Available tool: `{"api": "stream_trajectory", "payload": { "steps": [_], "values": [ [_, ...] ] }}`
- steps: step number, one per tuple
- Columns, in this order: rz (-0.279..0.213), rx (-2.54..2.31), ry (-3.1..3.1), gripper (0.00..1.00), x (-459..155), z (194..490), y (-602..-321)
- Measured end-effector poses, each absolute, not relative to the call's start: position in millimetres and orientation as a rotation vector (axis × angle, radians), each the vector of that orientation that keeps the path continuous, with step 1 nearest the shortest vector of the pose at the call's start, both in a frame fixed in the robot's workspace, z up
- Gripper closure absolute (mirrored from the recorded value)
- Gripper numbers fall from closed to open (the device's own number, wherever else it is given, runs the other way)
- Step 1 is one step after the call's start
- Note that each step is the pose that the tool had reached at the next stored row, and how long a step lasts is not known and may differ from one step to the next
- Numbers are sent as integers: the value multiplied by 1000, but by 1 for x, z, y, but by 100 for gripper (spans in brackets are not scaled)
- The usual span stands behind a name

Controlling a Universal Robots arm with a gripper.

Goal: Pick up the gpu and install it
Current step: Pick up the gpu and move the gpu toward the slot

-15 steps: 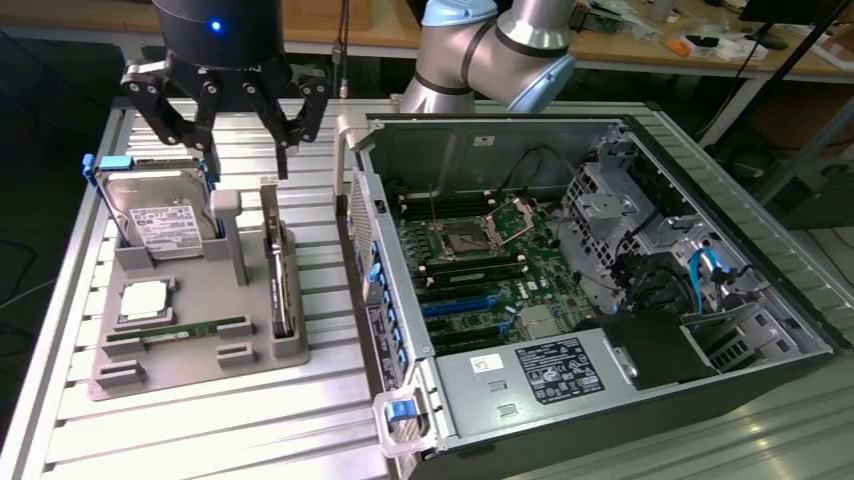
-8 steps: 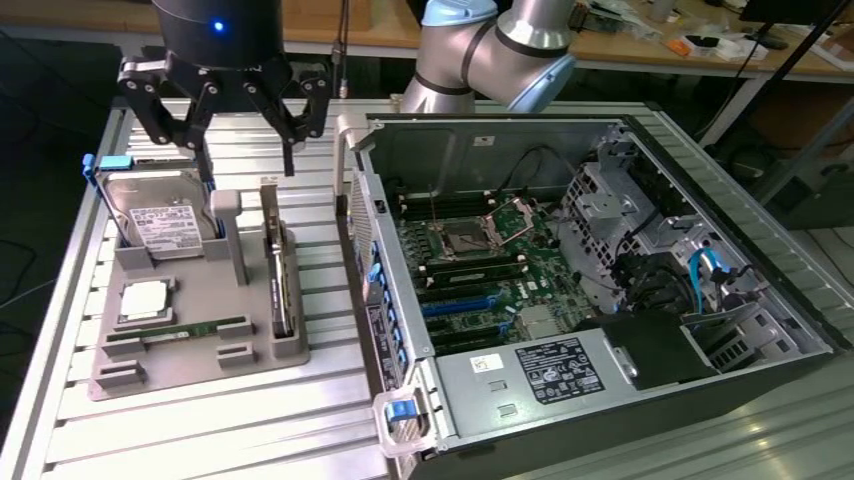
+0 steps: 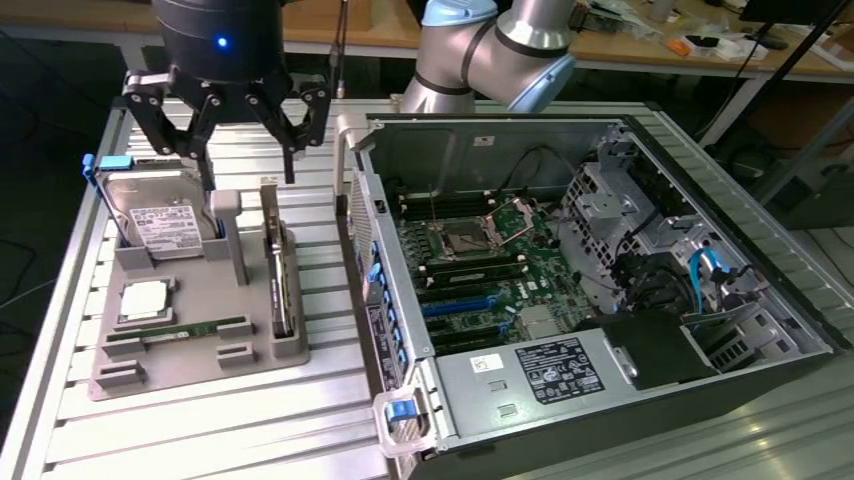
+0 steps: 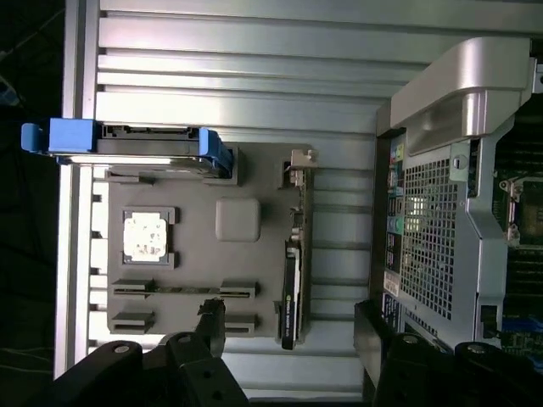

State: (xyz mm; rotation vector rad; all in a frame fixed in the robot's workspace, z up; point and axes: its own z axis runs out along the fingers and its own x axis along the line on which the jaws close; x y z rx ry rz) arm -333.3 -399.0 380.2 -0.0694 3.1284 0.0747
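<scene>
Gripper (image 3: pixel 243 160) hangs spread wide and empty over the back end of the grey tray (image 3: pixel 200 365), clear of everything on it. In the wrist view its two dark fingers (image 4: pixel 212 324) stand on either side of the gpu (image 3: pixel 278 275) without touching it. The gpu stands on its long edge in a slot along the tray's edge nearest the open computer case (image 3: pixel 400 300), while the hard drive (image 3: pixel 158 220) stands upright at the tray's back corner away from the case and the memory stick (image 3: pixel 194 330) lies near its front edge.
</scene>
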Motion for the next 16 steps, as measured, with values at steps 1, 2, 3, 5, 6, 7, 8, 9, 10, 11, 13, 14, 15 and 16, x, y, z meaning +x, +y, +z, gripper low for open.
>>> {"api": "stream_trajectory", "payload": {
  "steps": [1, 2, 3, 5, 6, 7, 8, 9, 10, 11, 13, 14, 15, 16],
  "values": [
    [75, -69, 3128, 28, -333, 377, -399],
    [75, -69, 3128, 28, -333, 374, -399],
    [75, -69, 3129, 28, -333, 372, -399],
    [75, -69, 3128, 28, -333, 367, -399],
    [75, -69, 3128, 28, -333, 365, -399],
    [75, -69, 3129, 28, -333, 363, -399],
    [75, -69, 3128, 28, -333, 359, -399],
    [75, -69, 3128, 28, -333, 357, -399],
    [75, -69, 3128, 28, -333, 354, -399],
    [75, -69, 3128, 28, -333, 353, -399],
    [75, -70, 3128, 28, -333, 349, -399],
    [75, -69, 3128, 28, -333, 347, -399],
    [75, -69, 3128, 28, -333, 345, -399],
    [75, -69, 3128, 28, -333, 342, -399]
  ]
}}
